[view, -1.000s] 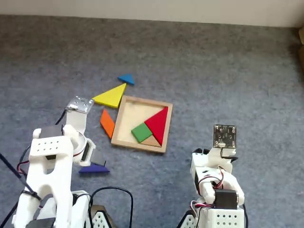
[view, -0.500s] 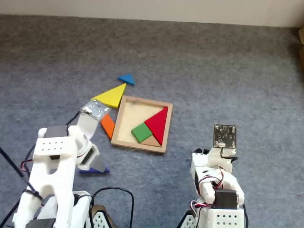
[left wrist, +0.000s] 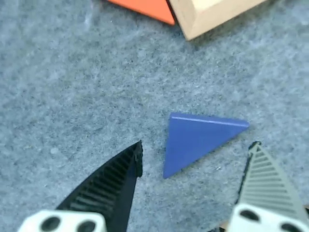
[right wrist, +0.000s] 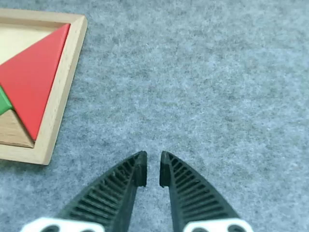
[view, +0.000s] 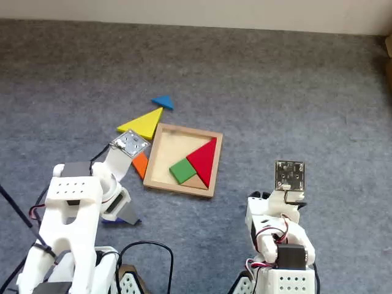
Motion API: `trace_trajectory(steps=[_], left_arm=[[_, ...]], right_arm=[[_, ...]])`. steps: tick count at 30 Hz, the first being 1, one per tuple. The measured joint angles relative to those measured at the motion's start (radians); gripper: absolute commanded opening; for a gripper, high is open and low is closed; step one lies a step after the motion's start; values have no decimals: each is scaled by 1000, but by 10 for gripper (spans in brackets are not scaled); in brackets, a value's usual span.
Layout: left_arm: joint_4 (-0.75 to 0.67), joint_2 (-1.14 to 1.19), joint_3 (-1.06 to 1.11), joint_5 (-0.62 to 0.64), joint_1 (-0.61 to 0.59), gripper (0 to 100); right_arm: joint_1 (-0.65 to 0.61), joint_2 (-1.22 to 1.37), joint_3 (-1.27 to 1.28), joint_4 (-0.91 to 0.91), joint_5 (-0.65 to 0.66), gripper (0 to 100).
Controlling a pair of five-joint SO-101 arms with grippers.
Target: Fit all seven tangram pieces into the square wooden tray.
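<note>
The square wooden tray [view: 187,129] holds a red triangle [view: 205,157], a green square [view: 182,171] and a tan triangle [view: 196,181]. Outside it lie a yellow triangle [view: 142,124], a small blue triangle [view: 163,101] and an orange parallelogram [view: 141,164]. My left gripper [left wrist: 197,144] is open just above a dark blue triangle [left wrist: 195,140] on the carpet, one finger on each side and neither touching it. The orange piece [left wrist: 145,7] and a tray corner [left wrist: 212,14] lie just past it. My right gripper [right wrist: 152,164] is shut and empty over carpet, off the tray [right wrist: 63,96].
Grey carpet covers the whole work surface. The left arm [view: 73,199] stands left of the tray and covers most of the dark blue triangle from above. The right arm [view: 278,236] sits at the near right, its wrist board raised.
The left arm's wrist has swung right toward the tray, now overlapping the orange piece and covering more of the dark blue triangle. The right arm has not moved.
</note>
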Motion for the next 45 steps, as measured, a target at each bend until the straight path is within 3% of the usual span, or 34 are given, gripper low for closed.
trace_trajectory(steps=[6, 11, 17, 25, 29, 36, 42, 45], left_arm=[[-6, 25, 3, -28, 5, 321], [-91, 187, 2, -29, 5, 272], [-91, 338, -68, -29, 38, 216], [-87, 350, -74, -31, 115, 99], [-86, 350, -74, 6, 135, 88], [-26, 351, -163, 49, 130, 100], [80, 351, -270, 51, 133, 291], [89, 353, -295, 51, 133, 312]], right_arm=[[0, 0, 0, 0, 0, 66], [0, 0, 0, 0, 0, 66], [0, 0, 0, 0, 0, 66], [0, 0, 0, 0, 0, 66], [0, 0, 0, 0, 0, 66], [0, 0, 0, 0, 0, 66], [0, 0, 0, 0, 0, 66], [0, 0, 0, 0, 0, 66]])
